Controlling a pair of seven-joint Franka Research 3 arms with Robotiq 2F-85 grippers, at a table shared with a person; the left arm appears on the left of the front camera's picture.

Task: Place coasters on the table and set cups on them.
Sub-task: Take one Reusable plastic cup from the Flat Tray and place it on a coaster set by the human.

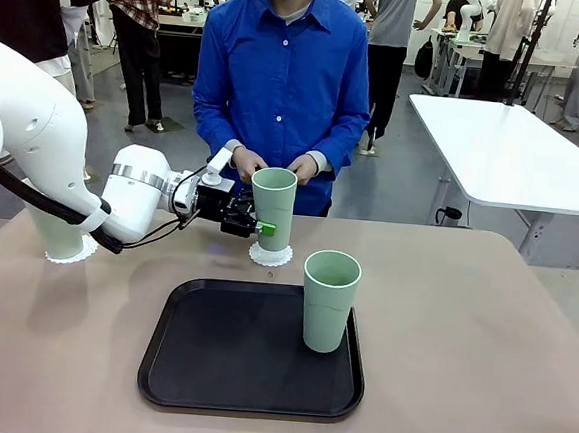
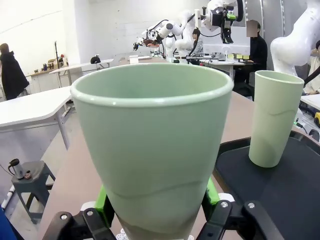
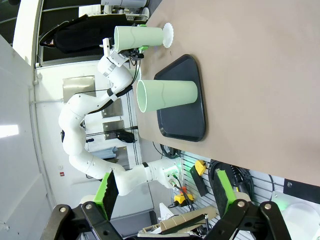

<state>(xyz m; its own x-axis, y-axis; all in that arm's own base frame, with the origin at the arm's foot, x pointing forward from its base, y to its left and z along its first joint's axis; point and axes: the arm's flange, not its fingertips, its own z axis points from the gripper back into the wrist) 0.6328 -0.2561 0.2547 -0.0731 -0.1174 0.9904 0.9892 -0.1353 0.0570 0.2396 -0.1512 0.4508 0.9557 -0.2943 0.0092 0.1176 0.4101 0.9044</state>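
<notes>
A mint-green cup point(image 1: 272, 205) is held just above a white lacy coaster point(image 1: 270, 255) at the far middle of the tan table point(image 1: 462, 320). My left gripper point(image 1: 258, 226) is shut on its lower part; in the left wrist view the green pads point(image 2: 104, 205) press both sides of that cup point(image 2: 152, 145). A second cup point(image 1: 329, 300) stands upright on the right side of the black tray point(image 1: 228, 362). At the far left a third cup point(image 1: 55, 236), partly hidden by my left arm, rests on another coaster point(image 1: 78, 253). My right gripper point(image 3: 165, 195) is open and holds nothing, well back from the table.
A person in a blue shirt stands at the far edge, both hands point(image 1: 246, 163) held just behind the gripped cup. The right wrist view, rolled sideways, has the tray point(image 3: 182, 115) and the cup on it point(image 3: 167, 95). Bare tabletop lies right of the tray.
</notes>
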